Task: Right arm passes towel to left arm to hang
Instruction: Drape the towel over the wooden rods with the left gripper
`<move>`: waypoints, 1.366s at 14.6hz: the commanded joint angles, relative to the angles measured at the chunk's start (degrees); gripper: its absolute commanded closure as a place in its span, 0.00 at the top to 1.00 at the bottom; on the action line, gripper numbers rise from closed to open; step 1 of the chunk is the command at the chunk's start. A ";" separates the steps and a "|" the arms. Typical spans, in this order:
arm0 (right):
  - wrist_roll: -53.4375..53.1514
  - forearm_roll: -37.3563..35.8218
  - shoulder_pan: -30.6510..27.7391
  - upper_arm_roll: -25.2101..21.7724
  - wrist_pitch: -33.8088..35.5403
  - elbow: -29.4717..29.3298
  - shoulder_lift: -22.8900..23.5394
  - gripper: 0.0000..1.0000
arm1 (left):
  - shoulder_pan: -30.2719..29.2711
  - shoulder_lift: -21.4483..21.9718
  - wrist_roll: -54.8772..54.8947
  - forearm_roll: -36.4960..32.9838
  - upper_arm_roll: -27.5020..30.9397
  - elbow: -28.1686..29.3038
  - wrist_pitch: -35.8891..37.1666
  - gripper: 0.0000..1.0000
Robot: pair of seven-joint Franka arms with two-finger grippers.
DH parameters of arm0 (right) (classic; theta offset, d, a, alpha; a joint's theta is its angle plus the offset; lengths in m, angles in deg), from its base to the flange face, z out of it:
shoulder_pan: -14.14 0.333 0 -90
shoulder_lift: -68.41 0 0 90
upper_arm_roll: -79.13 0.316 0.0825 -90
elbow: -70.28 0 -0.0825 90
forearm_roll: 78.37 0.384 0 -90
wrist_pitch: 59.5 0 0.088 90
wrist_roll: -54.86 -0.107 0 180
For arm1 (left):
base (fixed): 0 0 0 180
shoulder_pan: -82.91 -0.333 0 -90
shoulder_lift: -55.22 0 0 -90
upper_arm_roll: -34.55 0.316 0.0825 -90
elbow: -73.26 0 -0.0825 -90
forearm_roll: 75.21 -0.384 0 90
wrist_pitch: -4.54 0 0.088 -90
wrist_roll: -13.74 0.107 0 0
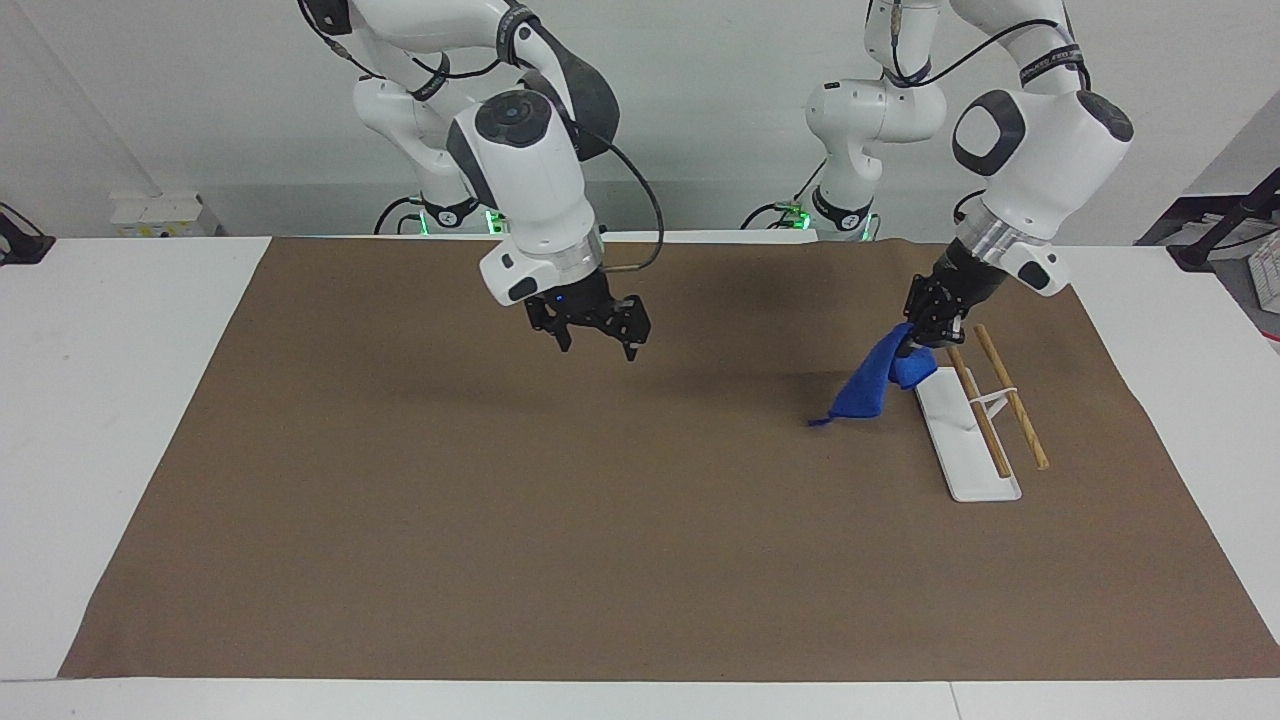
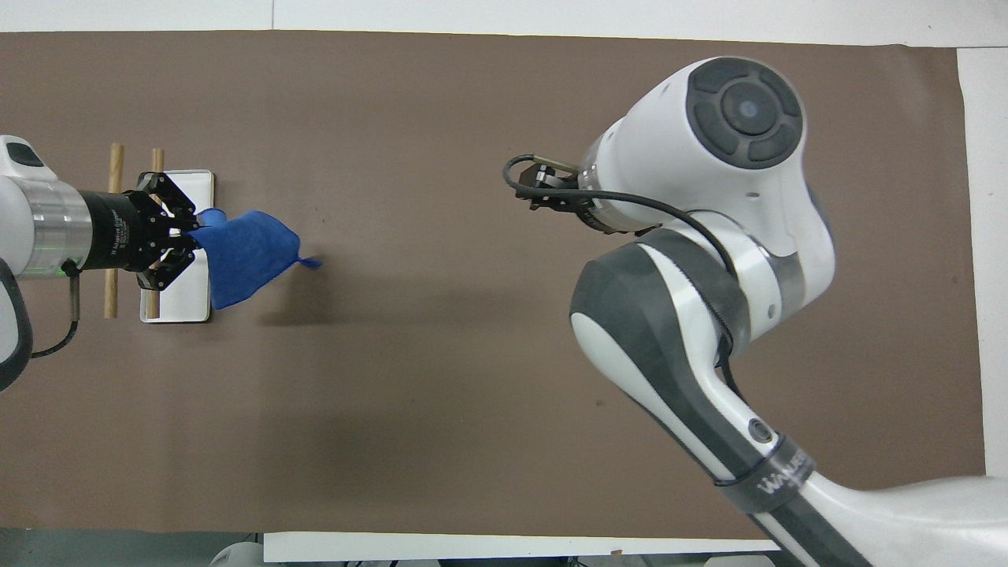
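My left gripper [image 1: 914, 343] is shut on one end of the bright blue towel [image 1: 868, 387]. It holds the towel in the air over the edge of the white rack base [image 1: 967, 450]. The towel hangs slanting down, its loop tag [image 1: 820, 421] lowest and pointing toward the right arm's end. In the overhead view the left gripper [image 2: 191, 235] holds the towel [image 2: 246, 256] over the rack base [image 2: 189, 303]. My right gripper [image 1: 598, 345], with its black cable, is open and empty, pointing down over the mat's middle. From overhead it is mostly hidden under its own wrist [image 2: 551, 197].
The rack has two wooden bars [image 1: 1010, 395], held by a white support above its base, at the left arm's end of the table. A brown mat [image 1: 500, 520] covers the white table [image 1: 100, 400].
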 commanded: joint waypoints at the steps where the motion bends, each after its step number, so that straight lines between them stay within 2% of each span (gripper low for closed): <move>1: 13.69 -0.86 2.90 -9.71 6.99 0.76 -5.38 1.00 | -3.67 1.40 7.75 0.92 -0.27 1.28 -1.12 0.01; 4: 26.36 -0.77 6.25 -23.50 10.79 0.50 -8.21 1.00 | -6.84 0.61 17.77 0.30 -0.27 0.04 -1.29 0.02; 8: 43.33 0.10 6.34 -35.30 14.66 0.23 -12.33 1.00 | -10.18 -2.11 27.99 -0.66 -0.18 -4.25 -4.10 0.03; 10: 43.80 0.28 6.26 -36.47 16.16 0.06 -12.69 1.00 | -10.71 -4.57 29.05 -6.17 -0.18 -8.73 -3.84 0.03; 12: 43.80 0.28 6.17 -36.73 17.56 0.14 -12.78 1.00 | -10.98 -5.72 28.97 -7.69 -0.10 -10.85 -3.84 0.03; 17: 43.62 0.37 6.17 -36.56 19.24 0.67 -13.40 1.00 | -12.30 -5.81 29.76 -15.06 -0.10 -11.03 -4.19 0.04; 20: 43.62 0.37 6.17 -36.64 19.33 0.67 -13.40 1.00 | -13.52 -5.55 29.76 -16.04 -0.10 -10.42 -4.37 0.05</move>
